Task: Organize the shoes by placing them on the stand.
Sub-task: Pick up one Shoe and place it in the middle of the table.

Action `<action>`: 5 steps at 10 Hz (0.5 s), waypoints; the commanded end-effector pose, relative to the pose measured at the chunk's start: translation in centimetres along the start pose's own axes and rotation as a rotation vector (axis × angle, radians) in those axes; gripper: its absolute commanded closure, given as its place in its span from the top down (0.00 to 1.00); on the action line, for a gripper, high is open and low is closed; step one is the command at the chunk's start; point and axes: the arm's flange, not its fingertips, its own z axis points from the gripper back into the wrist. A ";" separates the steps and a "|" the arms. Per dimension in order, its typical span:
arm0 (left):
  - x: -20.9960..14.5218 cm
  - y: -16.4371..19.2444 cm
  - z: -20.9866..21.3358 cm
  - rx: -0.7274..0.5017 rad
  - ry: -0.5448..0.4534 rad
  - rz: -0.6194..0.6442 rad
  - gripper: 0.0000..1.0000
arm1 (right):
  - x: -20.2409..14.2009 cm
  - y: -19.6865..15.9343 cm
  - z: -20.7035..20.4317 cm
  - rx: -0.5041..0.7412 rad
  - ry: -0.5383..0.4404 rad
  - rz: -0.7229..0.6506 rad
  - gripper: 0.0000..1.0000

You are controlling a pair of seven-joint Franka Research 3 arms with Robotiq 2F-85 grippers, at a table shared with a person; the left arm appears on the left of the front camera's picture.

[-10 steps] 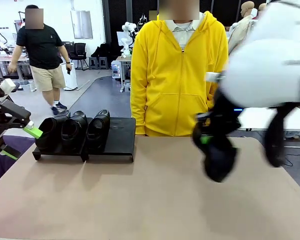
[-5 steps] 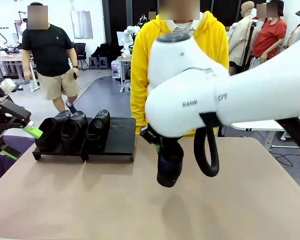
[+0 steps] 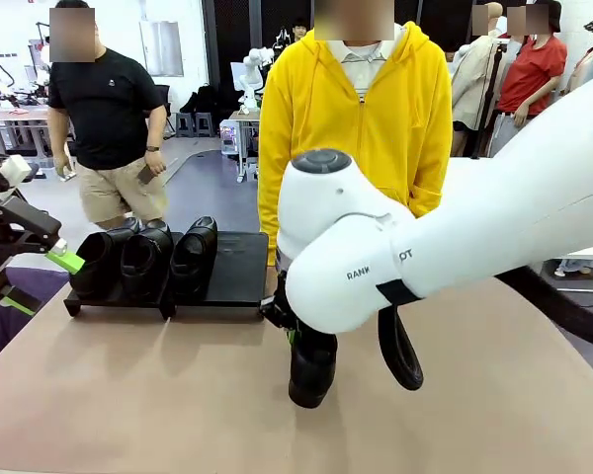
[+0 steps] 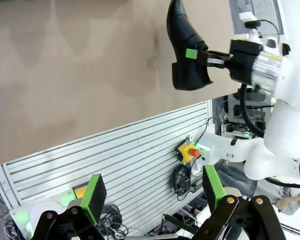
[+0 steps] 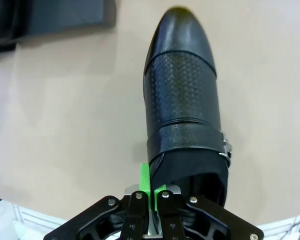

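Front view: we see three glossy black loafers [image 3: 146,259] lined up on the left part of the low black stand [image 3: 235,269], toes up its slope toward the person in the yellow hoodie [image 3: 356,138]; the rest of the right panel is bare.
Stand: two flat matte panels on short feet, at the far left of the tan table [image 3: 128,385].
Held shoe: the fourth shoe [image 3: 312,367] hangs sole-down over the table, right of the stand and apart from it.
Right wrist view: we look down on the shoe's [image 5: 185,105] top, its rounded toe pointing away from the wrist; smooth shiny toe, pebbled band across the middle, small metal buckle at one side.
Right gripper [image 5: 151,189]: we see its green pads pinched tight on the shoe's back rim.
Left wrist view: the left gripper [image 4: 152,192] has its jaws spread wide with nothing between them.
Left gripper, front: parked off the table's left edge, beside the stand.
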 end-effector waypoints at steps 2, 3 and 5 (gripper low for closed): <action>-0.1 -0.2 0.1 -0.022 -0.002 0.009 1.00 | -0.4 0.8 -2.5 -0.021 -0.002 0.014 0.00; -0.1 -0.2 0.1 -0.022 -0.002 0.009 1.00 | -0.4 0.8 -2.6 -0.020 0.001 0.021 0.00; -0.1 -0.2 0.1 -0.022 -0.002 0.009 1.00 | -0.5 0.6 -2.9 -0.008 0.045 0.008 0.09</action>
